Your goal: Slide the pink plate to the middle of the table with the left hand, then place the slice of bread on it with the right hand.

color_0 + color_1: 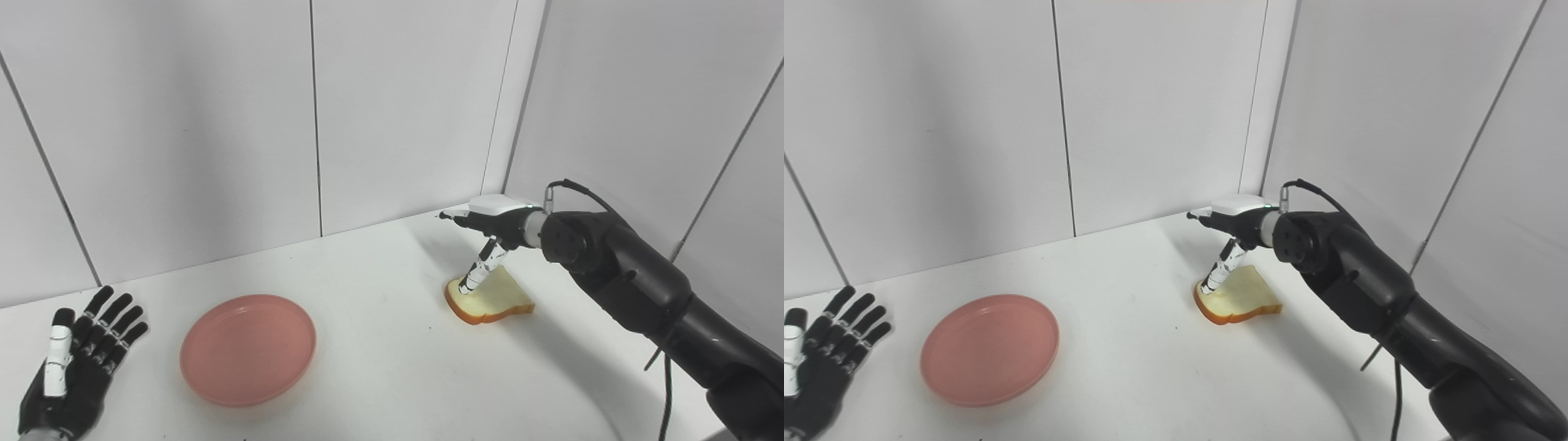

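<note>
The pink plate (248, 348) lies flat on the white table (380, 367), left of centre. A slice of bread (490, 297) with a brown crust lies to the right, well apart from the plate. My right hand (490, 229) hovers over the bread's far edge, palm down, fingers stretched out level to the left. Its thumb points down and its tip touches the bread's top near the left edge. It holds nothing. My left hand (76, 361) rests at the table's left front, palm up, fingers spread, a hand's width left of the plate.
White wall panels close the back and right sides, meeting in a corner (499, 177) just behind the bread. A black cable (664, 380) hangs beside my right forearm. The table's curved front edge (603, 416) shows at lower right.
</note>
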`<state>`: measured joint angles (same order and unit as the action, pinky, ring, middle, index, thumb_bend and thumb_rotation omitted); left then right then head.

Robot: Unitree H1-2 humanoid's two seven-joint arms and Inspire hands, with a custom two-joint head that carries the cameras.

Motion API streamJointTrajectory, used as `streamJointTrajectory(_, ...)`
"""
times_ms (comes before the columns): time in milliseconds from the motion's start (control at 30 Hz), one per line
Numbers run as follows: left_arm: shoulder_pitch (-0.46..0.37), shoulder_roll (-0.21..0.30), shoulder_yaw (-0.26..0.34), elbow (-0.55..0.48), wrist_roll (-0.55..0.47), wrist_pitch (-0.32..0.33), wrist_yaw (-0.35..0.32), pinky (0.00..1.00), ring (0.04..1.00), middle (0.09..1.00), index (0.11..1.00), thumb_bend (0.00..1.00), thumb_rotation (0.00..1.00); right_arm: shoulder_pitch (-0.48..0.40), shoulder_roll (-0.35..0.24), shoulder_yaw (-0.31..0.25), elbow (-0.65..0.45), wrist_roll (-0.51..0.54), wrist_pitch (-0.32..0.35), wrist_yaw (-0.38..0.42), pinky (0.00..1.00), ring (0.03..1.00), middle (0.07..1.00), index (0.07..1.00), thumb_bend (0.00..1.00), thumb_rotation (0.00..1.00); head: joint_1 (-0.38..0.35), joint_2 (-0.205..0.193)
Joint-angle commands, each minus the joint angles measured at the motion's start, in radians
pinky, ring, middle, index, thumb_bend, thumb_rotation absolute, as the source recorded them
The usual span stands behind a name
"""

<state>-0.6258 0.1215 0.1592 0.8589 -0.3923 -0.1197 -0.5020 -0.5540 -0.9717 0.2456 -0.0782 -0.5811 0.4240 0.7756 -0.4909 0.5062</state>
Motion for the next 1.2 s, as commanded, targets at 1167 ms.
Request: streamJointTrajectory(1167,0.145,0.016,-0.038,-0.091,0.025,0.154,0.053,0.9,0.894,0.909,0.914,0.91,0.76,0.046,-0.023,0.058,-0.011,-0.223,-0.142,0.037,1.0,1.0,1.0,1.0,1.0,0.36,0.008,0.054)
